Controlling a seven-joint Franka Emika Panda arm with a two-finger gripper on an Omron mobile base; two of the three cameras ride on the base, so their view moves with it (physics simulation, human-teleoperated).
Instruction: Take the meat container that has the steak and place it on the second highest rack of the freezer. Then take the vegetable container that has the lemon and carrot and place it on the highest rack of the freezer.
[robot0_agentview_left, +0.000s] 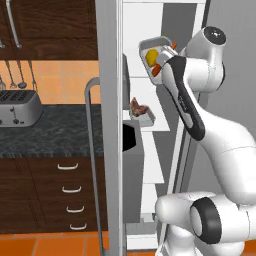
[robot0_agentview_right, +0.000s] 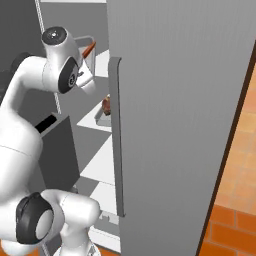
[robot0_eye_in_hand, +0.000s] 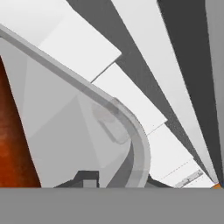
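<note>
The freezer (robot0_agentview_left: 145, 30) stands open with its white shelves showing. My gripper (robot0_agentview_left: 160, 69) is shut on the vegetable container (robot0_agentview_left: 156, 44), a grey tray held tilted high inside the freezer. The yellow lemon (robot0_agentview_left: 150, 56) and the orange carrot (robot0_agentview_left: 173, 45) lie in it. In the hand view the tray's rim (robot0_eye_in_hand: 131, 131) curves past one dark fingertip (robot0_eye_in_hand: 87, 177), with the carrot (robot0_eye_in_hand: 11, 144) at the left. The meat container (robot0_agentview_left: 144, 116) with the steak (robot0_agentview_left: 138, 106) rests on a white shelf (robot0_agentview_left: 161, 125) below the held tray. The right base view has it too, meat container (robot0_agentview_right: 104, 116), under the carrot (robot0_agentview_right: 89, 49).
The open freezer door (robot0_agentview_right: 180, 125) with its long bar handle (robot0_agentview_right: 116, 135) fills the right side; its edge (robot0_agentview_left: 110, 125) stands right of the shelves. Lower white shelves (robot0_agentview_left: 152, 175) follow below. A toaster (robot0_agentview_left: 17, 107) sits on the dark counter (robot0_agentview_left: 55, 132) over drawers (robot0_agentview_left: 70, 195).
</note>
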